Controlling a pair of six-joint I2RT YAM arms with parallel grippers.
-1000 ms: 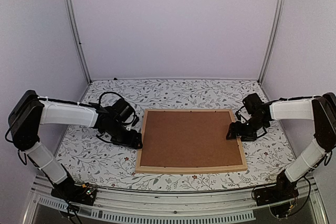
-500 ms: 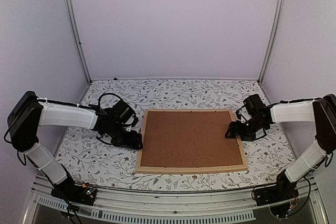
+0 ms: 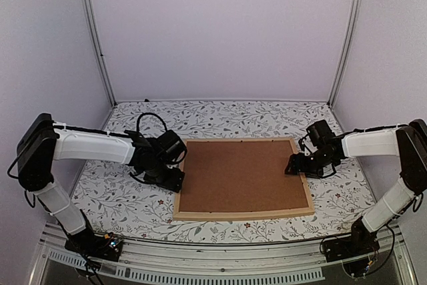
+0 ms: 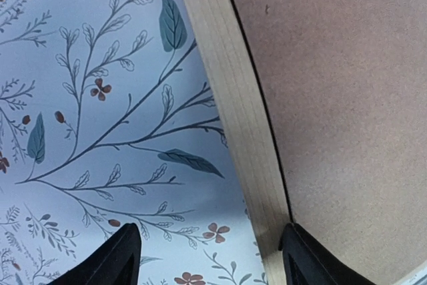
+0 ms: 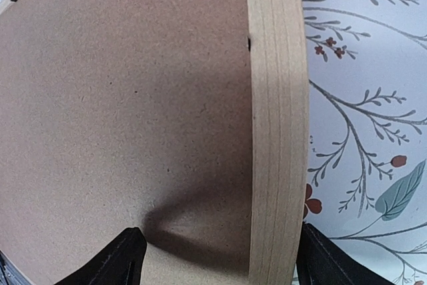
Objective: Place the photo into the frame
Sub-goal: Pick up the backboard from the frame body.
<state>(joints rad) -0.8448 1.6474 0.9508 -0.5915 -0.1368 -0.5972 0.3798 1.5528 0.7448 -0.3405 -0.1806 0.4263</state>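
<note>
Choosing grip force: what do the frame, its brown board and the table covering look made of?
The frame: light wood, matte, fine lengthwise grain lines. The board: likely pressed fibreboard, matte brown, finely speckled. The table covering: smooth sheet with printed leaves, paper or vinyl; cannot tell which.

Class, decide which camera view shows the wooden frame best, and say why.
The top external view: the whole frame lies flat, all four sides visible around the brown board. Each wrist view shows only a stretch of one side, close up, beside the board, and a bit of another side.
</note>
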